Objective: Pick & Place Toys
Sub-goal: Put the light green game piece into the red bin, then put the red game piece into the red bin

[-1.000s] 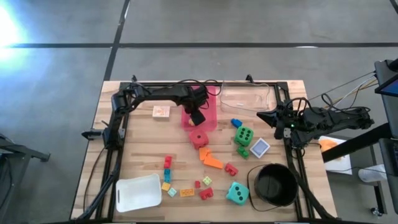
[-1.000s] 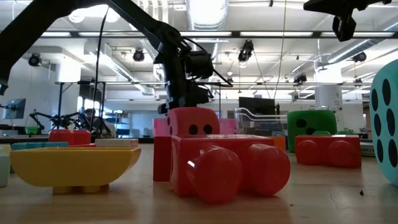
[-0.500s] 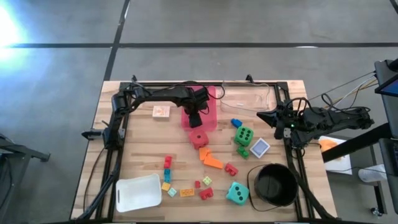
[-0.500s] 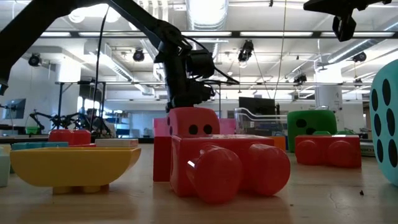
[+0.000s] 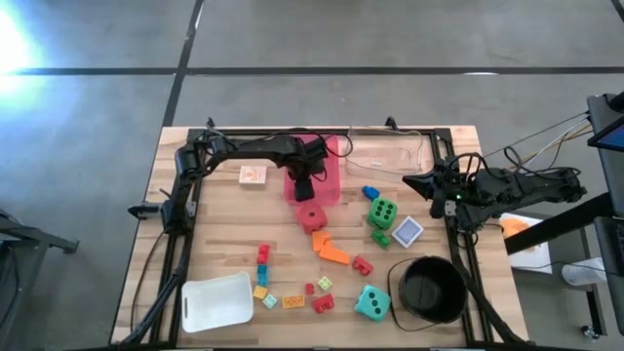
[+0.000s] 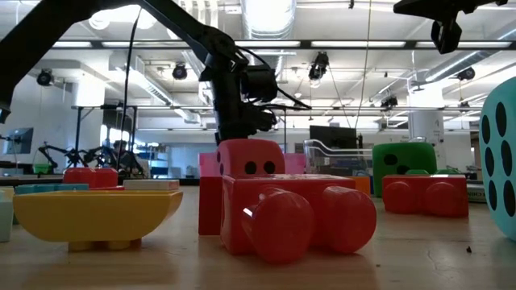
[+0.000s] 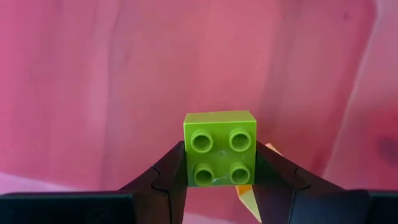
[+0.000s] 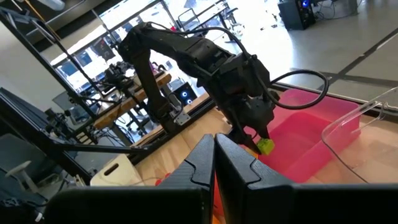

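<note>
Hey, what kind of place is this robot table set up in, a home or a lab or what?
Most likely a robotics lab or open workshop. The low view shows an industrial ceiling with strip lights, the right wrist view shows workbenches with monitors, and the wooden table stands on bare concrete floor.

Grey concrete floor surrounds the table; bright ceiling lights hang above distant workbenches.

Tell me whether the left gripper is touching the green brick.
Touching. The left wrist view shows the left gripper with a dark finger pressed against each side of the green brick, held above the pink tray.
</note>
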